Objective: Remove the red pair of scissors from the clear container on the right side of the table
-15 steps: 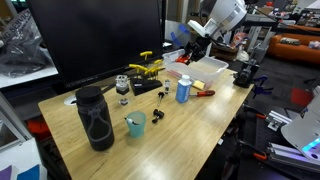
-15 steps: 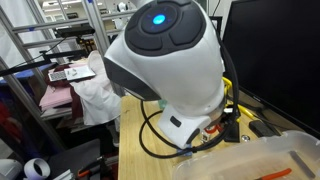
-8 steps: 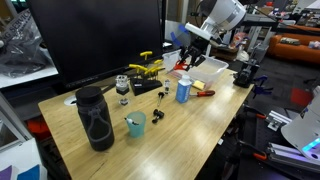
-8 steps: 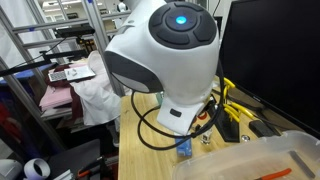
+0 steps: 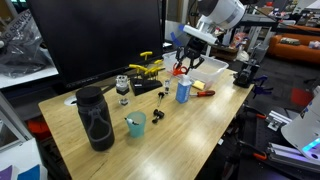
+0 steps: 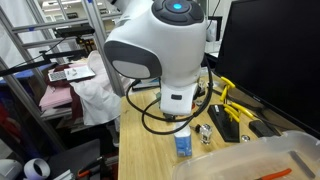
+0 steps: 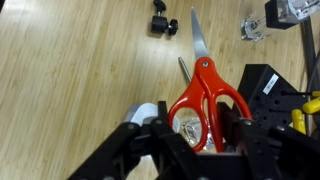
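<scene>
While our black pincer (image 7: pixel 200 128) is clamping the loops of the small red-handled scissors (image 7: pixel 205 92), blades pointing ahead of it and clear of the shallow translucent plastic container (image 5: pixel 211 68) beside it, we are seeking bare light wood-grain table (image 7: pixel 70 70) below for a level set-down.

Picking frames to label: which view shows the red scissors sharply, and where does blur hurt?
Wrist view: the red pair of scissors sharp and evenly lit in the tool. In an exterior view the scissors are tiny. In an exterior view the arm looms close, blocking much, and the clear container is soft-focus.
</scene>
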Controlling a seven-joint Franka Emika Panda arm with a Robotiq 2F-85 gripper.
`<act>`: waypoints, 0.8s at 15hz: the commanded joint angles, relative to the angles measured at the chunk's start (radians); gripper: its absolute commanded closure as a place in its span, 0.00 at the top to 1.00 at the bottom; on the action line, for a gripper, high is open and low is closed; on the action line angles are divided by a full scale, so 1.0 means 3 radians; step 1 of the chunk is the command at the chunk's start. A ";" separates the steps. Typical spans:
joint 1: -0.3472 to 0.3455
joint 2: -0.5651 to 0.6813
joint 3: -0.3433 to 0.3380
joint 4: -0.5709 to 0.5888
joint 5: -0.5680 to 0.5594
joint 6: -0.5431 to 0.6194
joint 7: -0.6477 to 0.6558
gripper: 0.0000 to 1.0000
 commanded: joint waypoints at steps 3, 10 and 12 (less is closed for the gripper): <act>0.0065 -0.0003 -0.0014 0.0002 -0.0064 0.0002 -0.0112 0.51; 0.0110 0.0014 0.0030 0.0007 -0.0128 -0.0109 -0.0264 0.26; 0.0207 0.0031 0.0107 0.0012 -0.0182 -0.0133 -0.0296 0.26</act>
